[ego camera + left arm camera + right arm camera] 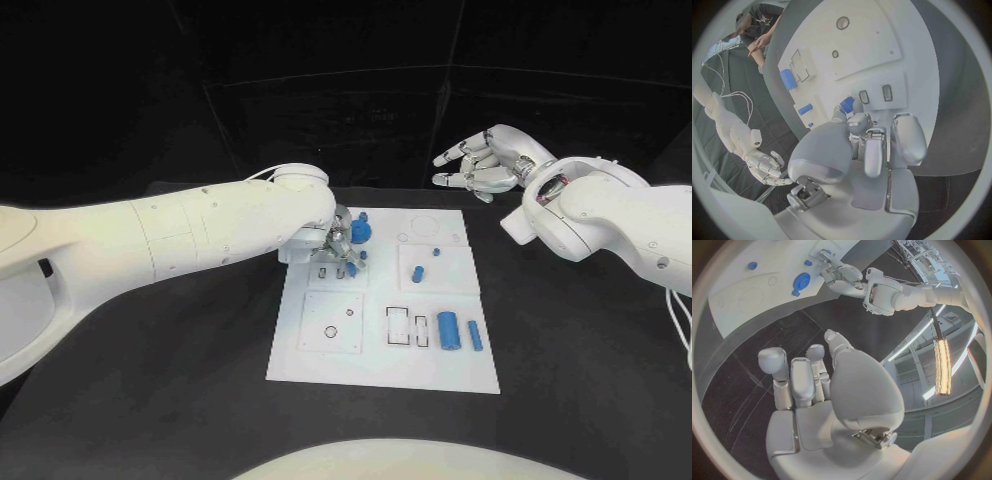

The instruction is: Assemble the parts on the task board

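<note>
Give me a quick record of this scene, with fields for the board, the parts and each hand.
board: white task board flat on the black table
parts: two blue cylinders lying near the board's right edge; a round blue part near its far edge
left hand: left hand down over the board's far left area, fingertips at a small blue part; grip unclear
right hand: right hand raised beyond the board, fingers apart, holding nothing
</note>
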Controlling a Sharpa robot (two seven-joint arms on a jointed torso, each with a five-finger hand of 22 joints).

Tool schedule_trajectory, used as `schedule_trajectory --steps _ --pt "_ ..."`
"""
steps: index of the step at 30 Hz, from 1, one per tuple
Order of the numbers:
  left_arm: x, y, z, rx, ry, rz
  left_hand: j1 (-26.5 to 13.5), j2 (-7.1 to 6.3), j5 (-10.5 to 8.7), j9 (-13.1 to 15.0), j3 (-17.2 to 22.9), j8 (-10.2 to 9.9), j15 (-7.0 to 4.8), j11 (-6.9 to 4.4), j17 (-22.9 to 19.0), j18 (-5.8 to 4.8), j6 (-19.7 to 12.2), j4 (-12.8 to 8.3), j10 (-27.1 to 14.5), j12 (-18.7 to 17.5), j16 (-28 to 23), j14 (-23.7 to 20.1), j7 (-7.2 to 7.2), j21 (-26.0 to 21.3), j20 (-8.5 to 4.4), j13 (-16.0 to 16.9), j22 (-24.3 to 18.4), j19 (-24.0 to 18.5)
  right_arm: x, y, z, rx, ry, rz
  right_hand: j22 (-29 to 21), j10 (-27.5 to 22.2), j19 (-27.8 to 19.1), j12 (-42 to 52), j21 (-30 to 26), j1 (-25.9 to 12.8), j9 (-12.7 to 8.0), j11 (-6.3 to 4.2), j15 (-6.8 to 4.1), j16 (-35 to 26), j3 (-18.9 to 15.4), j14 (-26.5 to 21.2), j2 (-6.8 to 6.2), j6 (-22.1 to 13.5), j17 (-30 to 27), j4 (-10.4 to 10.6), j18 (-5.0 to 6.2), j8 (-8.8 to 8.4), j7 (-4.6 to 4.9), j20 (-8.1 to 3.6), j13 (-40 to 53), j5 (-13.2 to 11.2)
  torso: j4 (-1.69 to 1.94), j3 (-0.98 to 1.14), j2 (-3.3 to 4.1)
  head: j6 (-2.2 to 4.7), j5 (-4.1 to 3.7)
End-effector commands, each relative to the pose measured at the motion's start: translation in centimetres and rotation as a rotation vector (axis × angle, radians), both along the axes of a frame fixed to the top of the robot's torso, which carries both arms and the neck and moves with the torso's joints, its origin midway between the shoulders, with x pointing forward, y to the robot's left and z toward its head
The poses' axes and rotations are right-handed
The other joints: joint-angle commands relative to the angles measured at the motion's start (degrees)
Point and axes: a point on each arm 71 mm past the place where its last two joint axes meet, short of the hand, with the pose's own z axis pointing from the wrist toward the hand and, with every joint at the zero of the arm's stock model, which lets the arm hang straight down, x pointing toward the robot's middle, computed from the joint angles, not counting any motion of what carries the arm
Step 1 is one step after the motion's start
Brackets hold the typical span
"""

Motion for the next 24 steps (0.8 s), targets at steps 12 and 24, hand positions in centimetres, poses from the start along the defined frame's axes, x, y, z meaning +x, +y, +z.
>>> schedule_trajectory --steps 12,24 --pt "-0.58 -0.60 -0.02 -0.024 0.005 -0.027 3.4 0.19 -0.10 0.1 2.7 -0.1 -0.40 -0.14 15.1 -0.48 -0.9 -3.5 -0.8 -1.1 0.2 5.9 -0.29 0.2 -0.04 -0.7 0.0 -0.7 0.16 0.06 0.04 -0.007 0.005 0.007 0.0 -0.3 0.2 -0.1 -0.4 0.4 0.0 -0.16 -0.36 -0.3 0.4 0.4 0.16 -0.4 0.1 0.0 0.77 0.32 -0.03 -0.06 0.0 0.5 0.03 0.00 0.02 -0.26 -0.08" --pt "-0.71 -0.21 0.04 -0.054 -0.015 -0.015 10.6 1.03 0.00 -0.7 10.3 -1.9 -0.72 -0.42 15.1 -0.39 -2.2 -10.3 -1.8 -3.0 0.2 5.9 -0.45 0.0 -0.34 -2.1 -0.1 -1.0 0.22 0.09 0.01 -0.008 0.006 0.009 0.0 -0.3 0.2 -0.1 -0.4 0.4 0.0 -0.15 -0.36 -0.4 0.4 0.4 0.18 -0.4 0.1 0.0 0.77 0.35 -0.02 -0.07 -0.1 0.6 0.06 -0.01 0.06 -0.47 -0.14"
